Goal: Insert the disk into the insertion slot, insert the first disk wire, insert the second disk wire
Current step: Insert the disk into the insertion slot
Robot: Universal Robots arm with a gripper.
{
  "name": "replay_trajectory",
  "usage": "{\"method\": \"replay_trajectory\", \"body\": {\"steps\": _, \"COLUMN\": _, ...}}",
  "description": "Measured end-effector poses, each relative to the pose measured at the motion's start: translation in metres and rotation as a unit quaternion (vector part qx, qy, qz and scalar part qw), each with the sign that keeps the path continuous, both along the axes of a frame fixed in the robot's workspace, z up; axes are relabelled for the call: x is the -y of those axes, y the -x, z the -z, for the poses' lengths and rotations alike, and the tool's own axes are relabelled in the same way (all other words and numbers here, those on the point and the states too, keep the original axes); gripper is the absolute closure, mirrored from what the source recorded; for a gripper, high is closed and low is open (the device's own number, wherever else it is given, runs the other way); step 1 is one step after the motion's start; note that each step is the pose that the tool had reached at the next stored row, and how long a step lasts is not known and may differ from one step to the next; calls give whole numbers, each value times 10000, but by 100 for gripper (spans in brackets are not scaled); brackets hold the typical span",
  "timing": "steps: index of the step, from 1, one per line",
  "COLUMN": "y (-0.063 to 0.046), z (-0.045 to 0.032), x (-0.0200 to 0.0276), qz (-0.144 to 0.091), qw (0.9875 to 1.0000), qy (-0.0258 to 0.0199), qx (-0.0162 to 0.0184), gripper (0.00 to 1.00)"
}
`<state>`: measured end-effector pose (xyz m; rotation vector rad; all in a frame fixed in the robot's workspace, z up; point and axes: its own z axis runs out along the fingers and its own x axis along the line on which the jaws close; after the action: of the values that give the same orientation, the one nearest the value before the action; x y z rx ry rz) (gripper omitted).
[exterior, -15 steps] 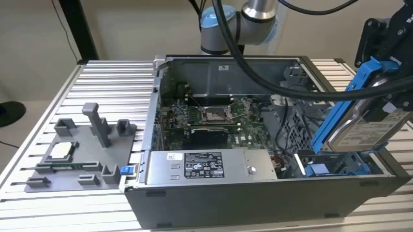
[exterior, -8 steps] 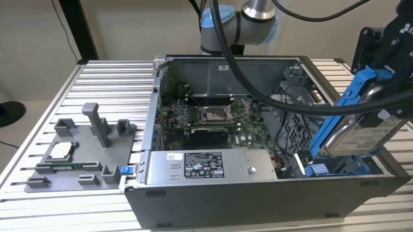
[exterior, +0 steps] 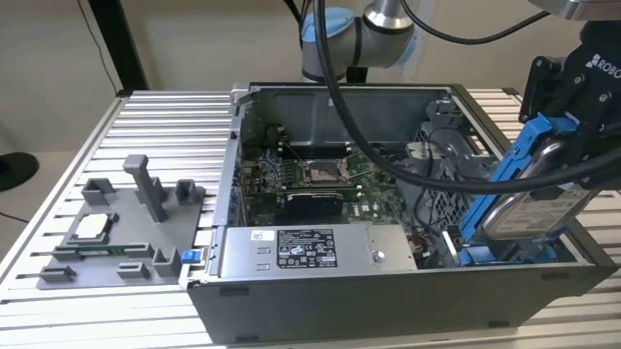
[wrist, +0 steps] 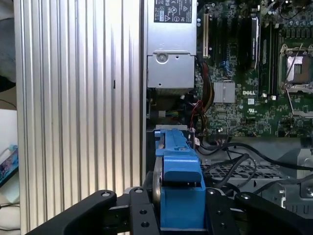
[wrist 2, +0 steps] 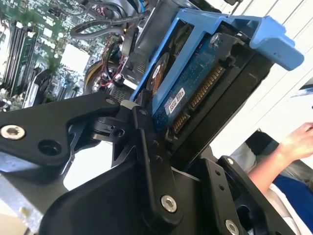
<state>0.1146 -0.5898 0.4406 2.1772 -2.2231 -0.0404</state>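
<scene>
A beige wall filled the exterior view's upper left behind a black upright post, with a ribbed aluminium table below and pale floor at the left edge.

Bright, even room light glares off the ribbed table, while the computer case lies shadowed inside.
</scene>
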Motion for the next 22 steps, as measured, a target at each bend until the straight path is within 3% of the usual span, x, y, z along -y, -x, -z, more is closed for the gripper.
{"method": "replay_trajectory", "body": {"steps": 22, "y": -54, "z": 309, "x": -115, "qz": 0, "qw": 10000, "qy": -2, "qx": 0, "gripper": 100}}
